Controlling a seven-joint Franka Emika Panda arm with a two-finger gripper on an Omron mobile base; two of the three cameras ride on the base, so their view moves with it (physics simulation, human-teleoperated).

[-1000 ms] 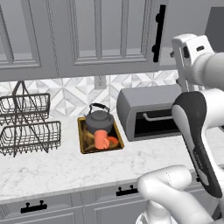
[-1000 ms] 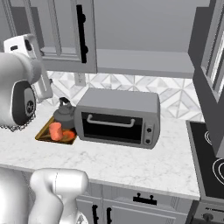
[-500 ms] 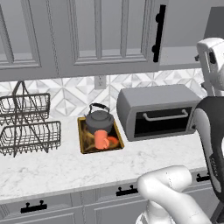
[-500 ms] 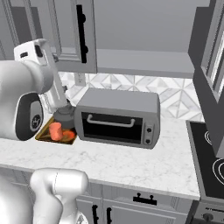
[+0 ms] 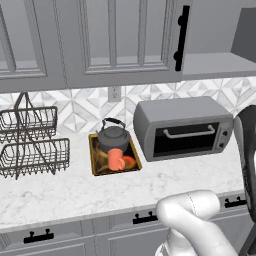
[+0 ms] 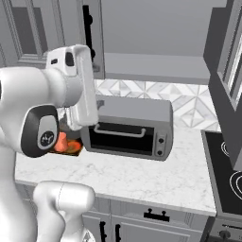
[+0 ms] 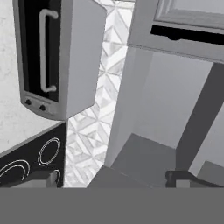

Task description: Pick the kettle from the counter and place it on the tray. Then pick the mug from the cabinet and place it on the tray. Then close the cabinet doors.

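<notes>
The dark grey kettle and the orange-red mug both sit on the golden-rimmed tray, on the white counter left of the toaster oven. The mug also peeks out behind my arm in the right base view. My gripper is open with nothing between its fingertips, facing the open cabinet and its bare grey shelf. A cabinet door with a black bar handle borders the opening on the left. A darker door stands out on the right.
The grey toaster oven stands on the counter under the open cabinet. Two wire baskets stand at the left. A black stove top lies at the counter's right end. My white arm hangs in front of the oven's left side.
My arm has swung to the right, away from the tray and toward the open cabinet. The gripper has stayed open. Kettle and mug have not moved.
</notes>
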